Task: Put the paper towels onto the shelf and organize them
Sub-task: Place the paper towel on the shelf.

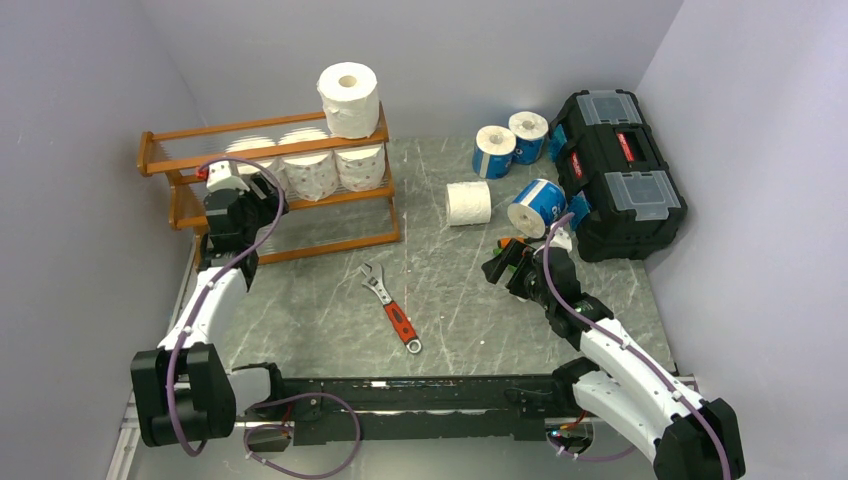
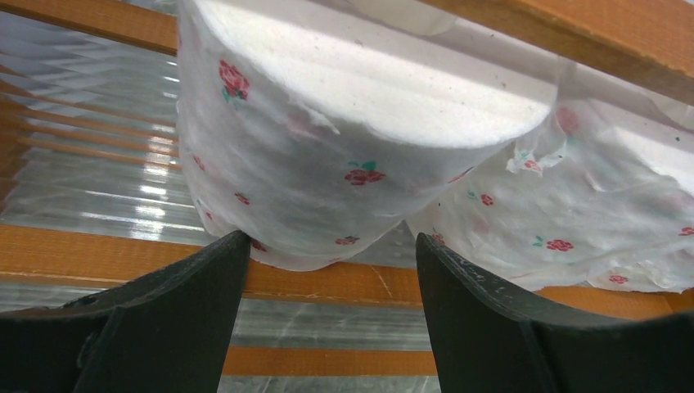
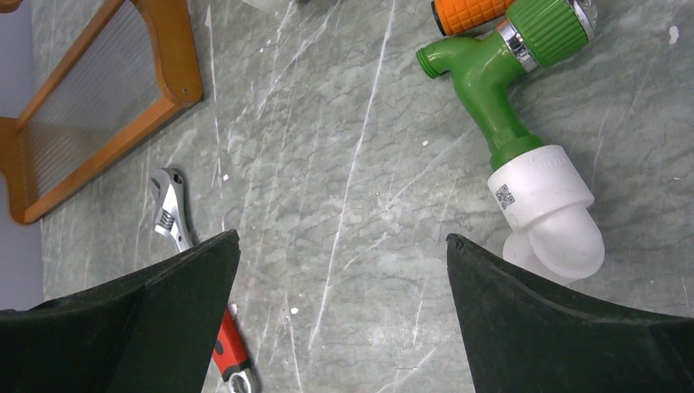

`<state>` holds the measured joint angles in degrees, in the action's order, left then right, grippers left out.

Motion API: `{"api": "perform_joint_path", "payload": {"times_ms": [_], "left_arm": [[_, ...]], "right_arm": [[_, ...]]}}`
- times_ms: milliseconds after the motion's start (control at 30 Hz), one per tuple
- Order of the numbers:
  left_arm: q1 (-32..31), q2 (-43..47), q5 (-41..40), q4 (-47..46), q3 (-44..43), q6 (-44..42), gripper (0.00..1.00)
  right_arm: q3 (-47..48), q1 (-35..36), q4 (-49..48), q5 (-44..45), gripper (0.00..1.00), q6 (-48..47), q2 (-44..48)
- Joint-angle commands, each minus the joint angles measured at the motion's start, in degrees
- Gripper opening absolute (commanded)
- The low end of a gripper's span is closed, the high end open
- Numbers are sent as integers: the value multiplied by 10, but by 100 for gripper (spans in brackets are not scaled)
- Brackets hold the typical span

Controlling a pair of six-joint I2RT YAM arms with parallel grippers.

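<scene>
Left pincer (image 2: 331, 237) wide, empty, facing a rose-printed roll (image 2: 327, 139) on the ten-o'clock shelf (image 1: 330, 243). Right pincer (image 3: 341, 236) wide, empty, above the tabletop (image 3: 344, 123).

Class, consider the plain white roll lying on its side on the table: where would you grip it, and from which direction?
Come from above and pinch the white roll across its curved middle. It lies sideways, core roughly horizontal, so both round flanks look free.

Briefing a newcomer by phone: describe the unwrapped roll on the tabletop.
Find the black toolbox on the right. Left of it sit three blue-wrapped rolls and one white roll, the farthest from the toolbox. It alone has no wrapper.
</scene>
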<state>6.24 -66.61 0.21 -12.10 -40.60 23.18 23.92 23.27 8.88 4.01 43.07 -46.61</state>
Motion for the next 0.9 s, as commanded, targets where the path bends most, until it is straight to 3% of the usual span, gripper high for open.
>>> {"api": "perform_joint_path", "payload": {"times_ms": [0,433,667,867], "left_arm": [[-5,5,7,-10,-21,-9,80],[-5,52,-61,63,-28,0,89],[-5,148,-194,217,-47,47,99],[-8,181,-279,418,-140,143,99]], "right_arm": [[5,-2,-25,5,99,-3,5],[7,-2,-19,7,99,-4,14],[6,-2,-15,8,99,-5,19],[6,-2,-24,-10,99,-4,1]]}}
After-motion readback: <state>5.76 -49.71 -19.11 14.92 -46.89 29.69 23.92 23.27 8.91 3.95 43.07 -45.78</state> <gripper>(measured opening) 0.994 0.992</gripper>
